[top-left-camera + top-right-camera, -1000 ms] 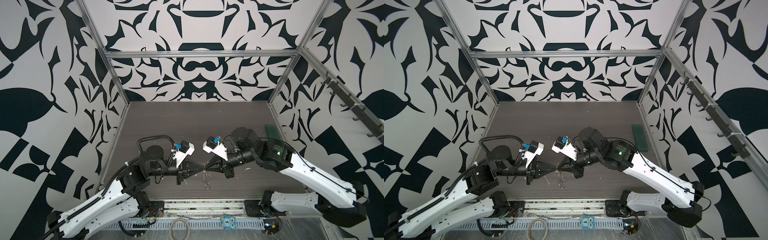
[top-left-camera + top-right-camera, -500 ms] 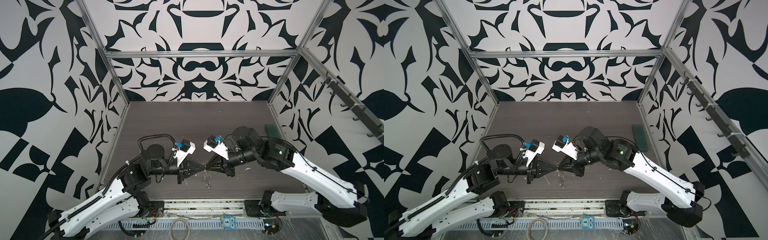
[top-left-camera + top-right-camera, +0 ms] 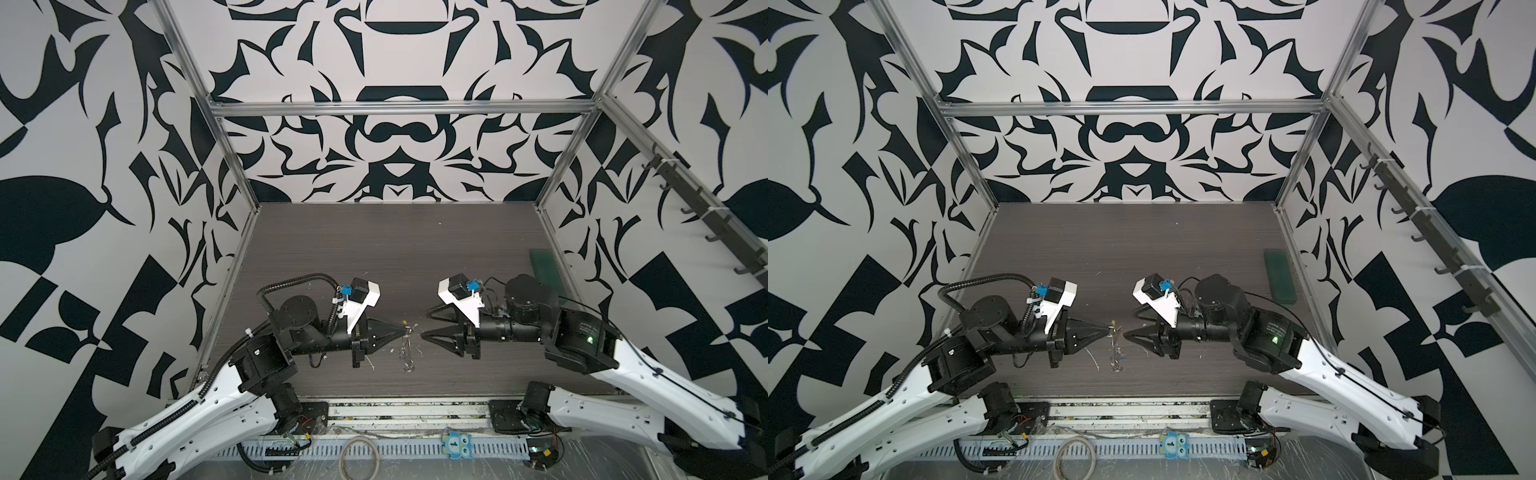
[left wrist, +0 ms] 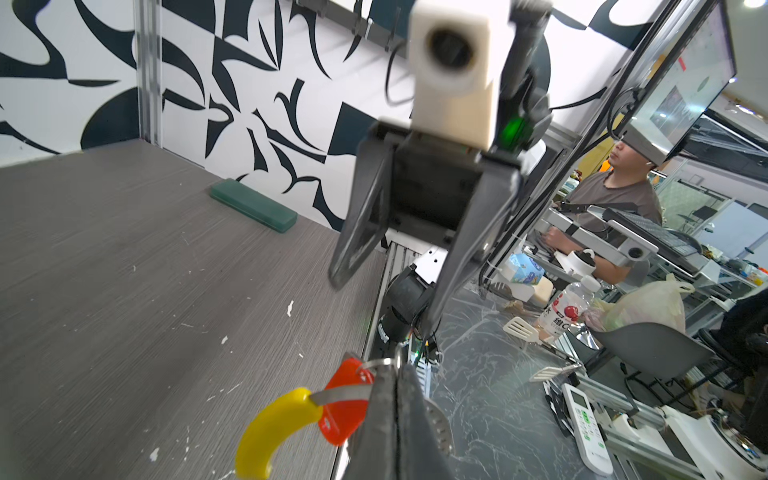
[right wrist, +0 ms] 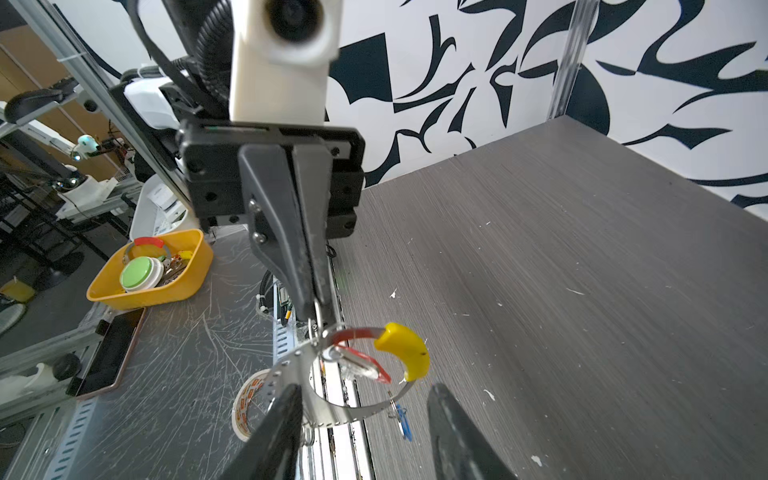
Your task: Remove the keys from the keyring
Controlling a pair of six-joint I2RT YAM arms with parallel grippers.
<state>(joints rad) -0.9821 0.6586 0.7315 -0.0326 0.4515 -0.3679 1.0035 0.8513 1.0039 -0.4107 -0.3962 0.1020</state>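
The keyring (image 5: 299,374) is a thin perforated grey loop with a curved yellow section (image 5: 402,348). It hangs from my left gripper (image 4: 397,374), which is shut on it near a small metal ring. A red key (image 5: 361,365) hangs inside the loop, and a blue key (image 5: 403,420) dangles from its low side. The red key (image 4: 345,405) and the yellow section (image 4: 272,428) also show in the left wrist view. My right gripper (image 5: 363,386) is open and empty, a short way from the loop. In both top views the keyring (image 3: 408,351) (image 3: 1115,351) hangs between my left gripper (image 3: 404,331) and my right gripper (image 3: 424,336).
A dark green case (image 3: 544,266) (image 4: 253,205) lies by the right wall. A beige hoop (image 3: 359,457) and a tape roll (image 5: 249,399) lie below the table's front edge. A yellow bin (image 5: 195,270) stands outside the cell. White flecks dot the grey tabletop (image 3: 395,257).
My right gripper has opened and drawn back to the right, away from the keyring. The left gripper has stayed shut with the keyring hanging from it.
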